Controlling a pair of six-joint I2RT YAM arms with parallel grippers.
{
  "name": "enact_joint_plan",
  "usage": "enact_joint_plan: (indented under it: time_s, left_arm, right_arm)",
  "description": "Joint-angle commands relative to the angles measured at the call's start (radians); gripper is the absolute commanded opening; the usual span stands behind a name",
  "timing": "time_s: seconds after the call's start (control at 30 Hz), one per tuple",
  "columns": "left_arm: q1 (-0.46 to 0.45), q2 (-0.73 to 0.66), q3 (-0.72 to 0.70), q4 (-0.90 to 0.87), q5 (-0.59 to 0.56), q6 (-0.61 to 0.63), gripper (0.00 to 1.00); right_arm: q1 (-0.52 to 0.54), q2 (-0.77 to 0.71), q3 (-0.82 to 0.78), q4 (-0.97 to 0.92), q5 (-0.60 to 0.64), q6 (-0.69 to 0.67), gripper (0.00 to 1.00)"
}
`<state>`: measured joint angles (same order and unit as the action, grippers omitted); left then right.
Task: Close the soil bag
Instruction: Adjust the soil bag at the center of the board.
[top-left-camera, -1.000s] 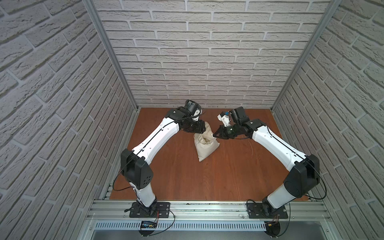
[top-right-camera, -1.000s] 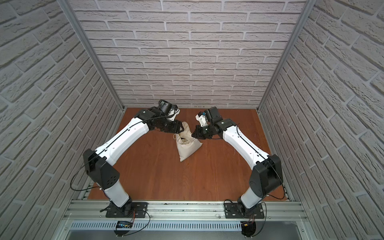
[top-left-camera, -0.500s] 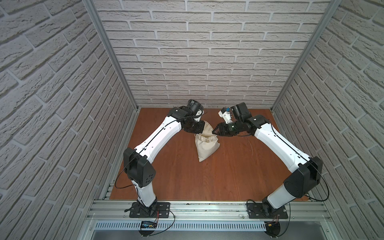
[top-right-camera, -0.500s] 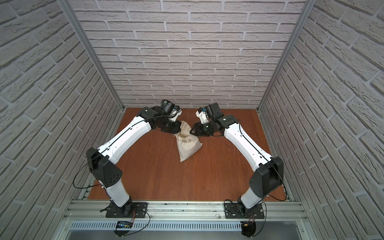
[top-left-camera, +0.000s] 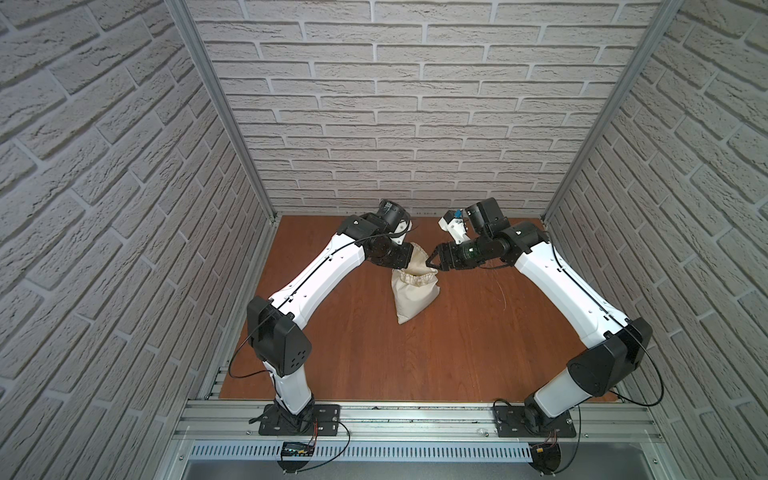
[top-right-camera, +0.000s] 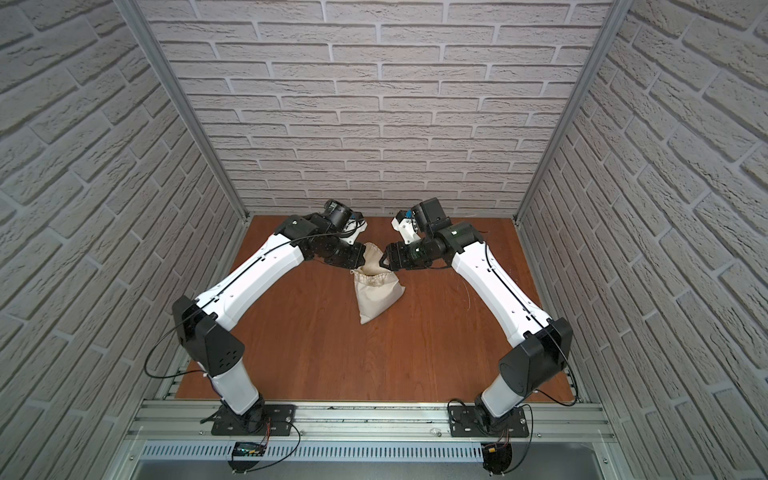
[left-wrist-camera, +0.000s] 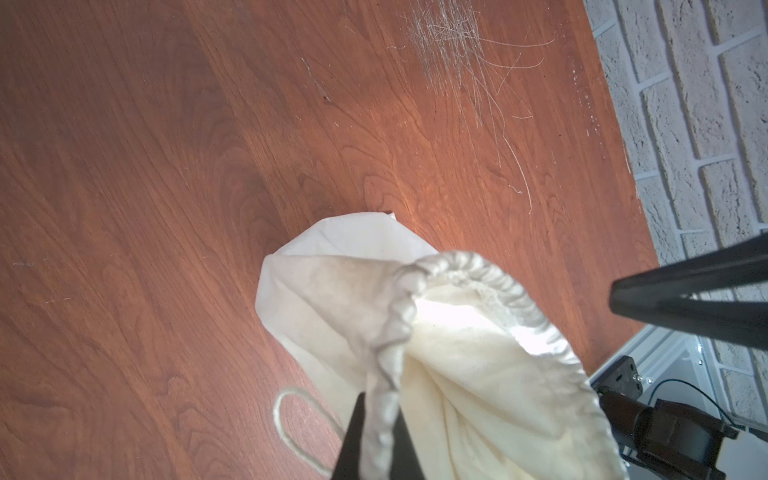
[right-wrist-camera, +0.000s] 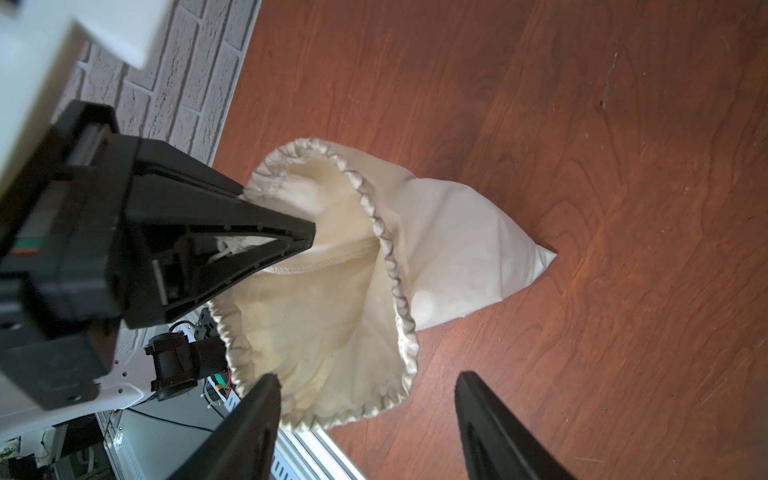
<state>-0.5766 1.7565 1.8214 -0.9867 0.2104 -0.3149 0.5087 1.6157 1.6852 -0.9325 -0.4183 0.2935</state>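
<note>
Soil bag (top-left-camera: 415, 291) slumps on the wooden table (top-left-camera: 457, 353), mouth gaping, looking soft and light. Left gripper (left-wrist-camera: 378, 415) pinches its gathered hem; right gripper (right-wrist-camera: 368, 377) hovers alongside, fingers spread. The thin cord (left-wrist-camera: 279, 417) looks the best hold.

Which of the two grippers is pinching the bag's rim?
The left gripper: it is shut on the soil bag at its gathered rim. The right gripper is open.

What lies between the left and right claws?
The open mouth of the soil bag, in a top view; left claw shut on its rim, right claw open.
</note>
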Motion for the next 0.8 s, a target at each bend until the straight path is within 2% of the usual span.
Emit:
enact_joint_plan:
  time_s: [0.0,0.2,0.33,0.37,0.5,0.57,0.67,0.77]
  left_arm:
    - [-0.008,-0.05,0.007,0.026,0.015,-0.004,0.0]
    - [-0.009,-0.066,-0.006,0.034,0.025,-0.003,0.0]
    - [-0.008,-0.081,-0.02,0.039,0.027,0.006,0.0]
    - [-0.008,-0.083,-0.021,0.038,0.024,0.008,0.0]
    - [-0.007,-0.087,-0.02,0.015,-0.004,0.025,0.0]
    - [-0.003,-0.088,-0.021,0.01,-0.009,0.029,0.0]
    - [-0.002,-0.087,-0.008,-0.007,-0.028,0.038,0.0]
    - [0.0,-0.082,0.011,-0.03,-0.052,0.052,0.0]
  right_arm:
    - [0.01,0.035,0.004,0.007,-0.015,-0.019,0.71]
    - [0.022,0.105,0.016,0.022,-0.02,-0.02,0.7]
    - [0.021,0.123,0.014,0.03,0.005,-0.021,0.64]
    - [0.019,0.126,0.019,0.028,0.005,-0.021,0.59]
    - [0.017,0.107,0.027,0.017,0.046,-0.015,0.23]
    - [0.016,0.076,0.019,0.028,0.086,-0.006,0.12]
    - [0.01,0.035,0.025,0.033,0.128,-0.001,0.05]
    - [-0.004,0.002,0.031,0.011,0.173,-0.001,0.03]
